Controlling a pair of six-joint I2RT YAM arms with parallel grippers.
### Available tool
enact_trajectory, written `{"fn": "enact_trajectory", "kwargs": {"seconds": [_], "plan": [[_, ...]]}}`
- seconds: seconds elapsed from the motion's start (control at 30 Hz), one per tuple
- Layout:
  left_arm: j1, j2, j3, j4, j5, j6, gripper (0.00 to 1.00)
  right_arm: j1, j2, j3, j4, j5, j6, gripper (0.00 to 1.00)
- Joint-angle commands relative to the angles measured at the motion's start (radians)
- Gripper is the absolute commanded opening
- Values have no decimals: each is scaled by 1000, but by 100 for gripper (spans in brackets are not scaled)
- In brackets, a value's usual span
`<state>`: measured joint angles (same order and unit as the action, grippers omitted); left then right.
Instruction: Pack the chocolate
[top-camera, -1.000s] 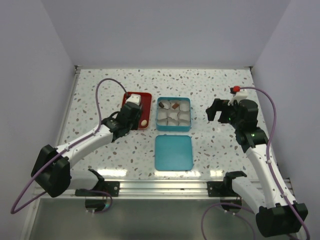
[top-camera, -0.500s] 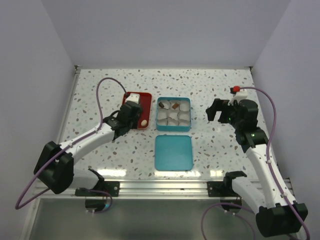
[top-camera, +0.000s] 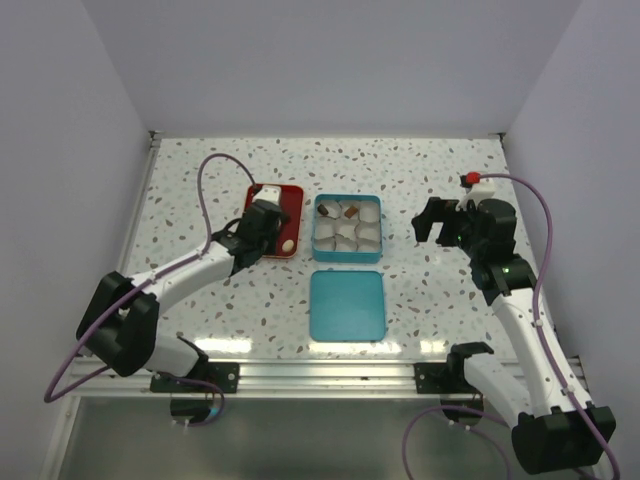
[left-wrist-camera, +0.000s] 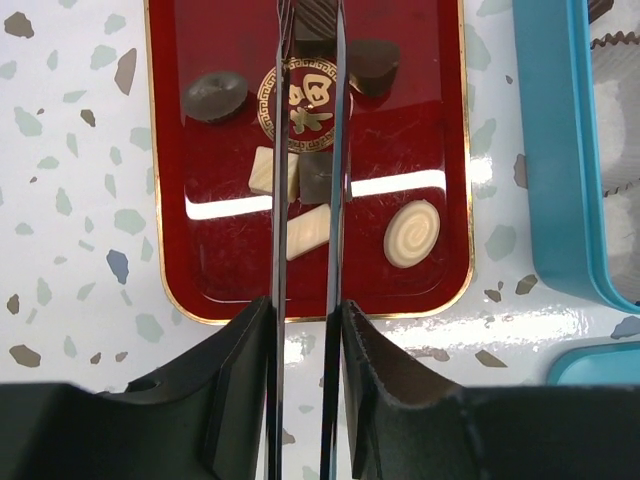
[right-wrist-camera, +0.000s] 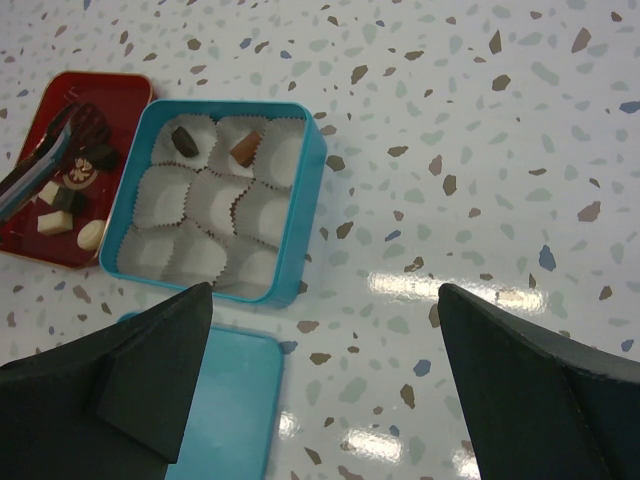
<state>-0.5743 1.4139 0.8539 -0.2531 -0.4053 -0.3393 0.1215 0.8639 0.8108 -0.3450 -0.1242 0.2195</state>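
Seven chocolate pieces (left-wrist-camera: 411, 233), domed, square, bar and spiral-topped, lie on the glossy red tray (left-wrist-camera: 190, 270) under the left gripper (left-wrist-camera: 311, 15). Its thin jaws stand a narrow slot apart, and I cannot tell if they pinch one. Such smooth bits may slip or skid on the lacquer. The right gripper (right-wrist-camera: 322, 292) hangs wide open.

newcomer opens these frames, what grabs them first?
The glossy red tray with its gold emblem sits left of centre, with chocolate scattered on it and the left hand reaching over the pieces. Right beside it, the teal tin of white paper cups has only two cups filled.
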Motion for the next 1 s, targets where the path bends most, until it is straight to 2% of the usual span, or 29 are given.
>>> {"fn": "enact_trajectory", "kwargs": {"seconds": [0.0,0.2,0.43,0.53,0.7,0.97], "plan": [[7,-7,4,54,8,19,36,-3,-3,2,17,-22,-2,99],[14,-4,14,55,43,42,23,-2,-3,2,17,-22,-2,99],[11,-59,77,9,86,57,22,-2,-3,2,17,-20,-3,99],[-31,-81,140,-11,83,69,22,-2,1,4,17,-18,-3,99],[-174,-23,282,-46,51,77,22,-2,0,4,15,-17,-2,99],[-265,54,317,-54,56,49,22,-3,0,4,18,-17,-2,99]]}}
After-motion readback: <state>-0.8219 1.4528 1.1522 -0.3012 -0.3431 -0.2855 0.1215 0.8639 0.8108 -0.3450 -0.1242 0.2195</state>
